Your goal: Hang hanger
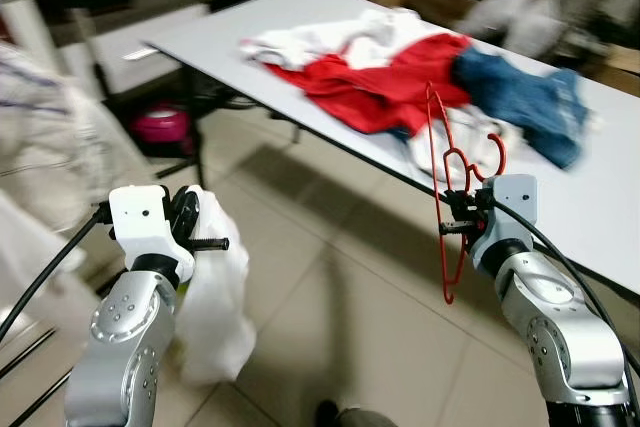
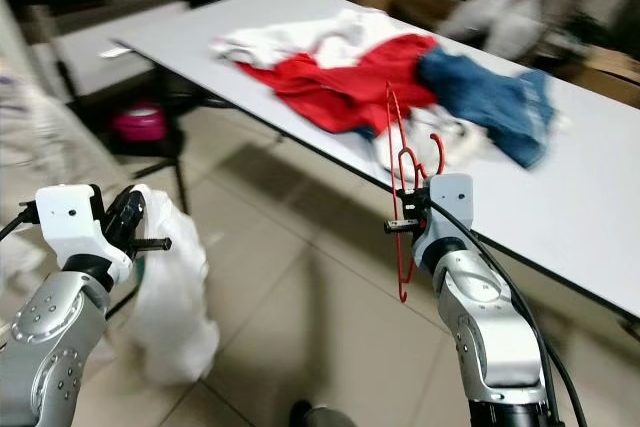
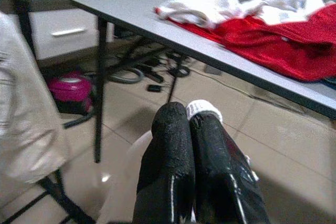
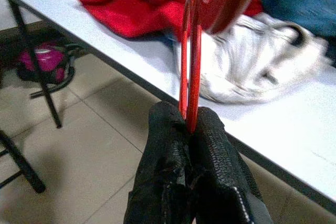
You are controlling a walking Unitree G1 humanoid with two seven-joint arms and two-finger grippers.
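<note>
Open tiled floor [image 1: 330, 287] btwn arms; table [image 1: 600, 207] edge (w/ clothes [image 1: 400, 77]) ahead-right

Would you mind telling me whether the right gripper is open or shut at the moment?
Shut. The right gripper has both black fingers pressed against the thin red hanger, which stands upright between them, off the table.
</note>
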